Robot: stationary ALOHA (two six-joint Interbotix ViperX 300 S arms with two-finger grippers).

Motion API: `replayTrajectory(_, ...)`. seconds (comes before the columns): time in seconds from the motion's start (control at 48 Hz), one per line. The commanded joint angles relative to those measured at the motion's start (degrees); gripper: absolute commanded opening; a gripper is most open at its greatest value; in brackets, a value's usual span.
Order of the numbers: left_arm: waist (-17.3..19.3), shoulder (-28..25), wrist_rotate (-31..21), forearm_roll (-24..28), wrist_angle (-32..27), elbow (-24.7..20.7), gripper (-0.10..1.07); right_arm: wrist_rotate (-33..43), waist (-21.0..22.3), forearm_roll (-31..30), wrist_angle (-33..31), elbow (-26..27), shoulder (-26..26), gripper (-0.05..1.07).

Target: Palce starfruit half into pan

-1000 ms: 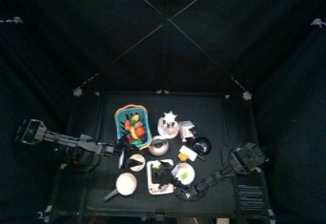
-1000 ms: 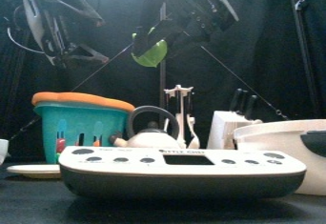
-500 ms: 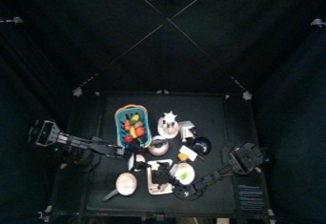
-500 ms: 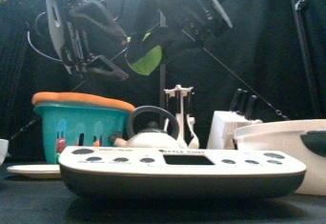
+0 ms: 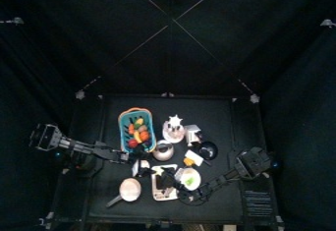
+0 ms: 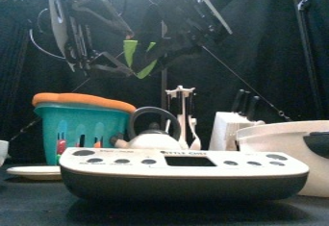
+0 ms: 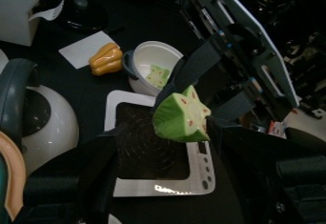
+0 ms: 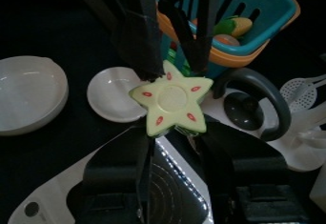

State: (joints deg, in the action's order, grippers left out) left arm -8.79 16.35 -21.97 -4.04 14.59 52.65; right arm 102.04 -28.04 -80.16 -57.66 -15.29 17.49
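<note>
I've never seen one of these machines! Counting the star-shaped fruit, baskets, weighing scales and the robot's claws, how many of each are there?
Starfruit halves: 2
Teal basket: 1
Kitchen scale: 0
Grippers: 2, the left gripper and the right gripper
Total: 5

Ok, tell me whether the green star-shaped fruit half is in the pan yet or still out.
One is in the white pot, the other is still out. The other green star-shaped fruit half is held in the right hand, in the air above the toy cooktop; front view shows it high over the table.
</note>
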Motion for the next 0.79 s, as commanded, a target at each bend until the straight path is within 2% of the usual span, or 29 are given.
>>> replayTrajectory(0.0, 0.4, 1.6, 0.1, -1.0, 0.4, 0.0, 0.98, 0.0, 0.3, -0.2, -0.1, 1.1, -1.1, 0.58)
replayTrajectory(0.271, 1.4, 4.7, 0.1, -1.5, 0.7, 3.2, 0.98, 0.2, 0.4, 0.5, 1.6, 1.2, -0.8, 0.59)
replayTrajectory(0.562, 0.3, 1.3, 0.1, -1.7, 0.8, 0.9, 0.98, 0.1, 1.7, 0.2, 3.2, 2.0, -0.3, 0.69)
replayTrajectory(0.771, 0.6, 2.7, 0.1, -1.8, 0.8, 1.9, 0.98, 0.1, 1.9, -0.3, 4.2, 2.5, 0.4, 0.72)
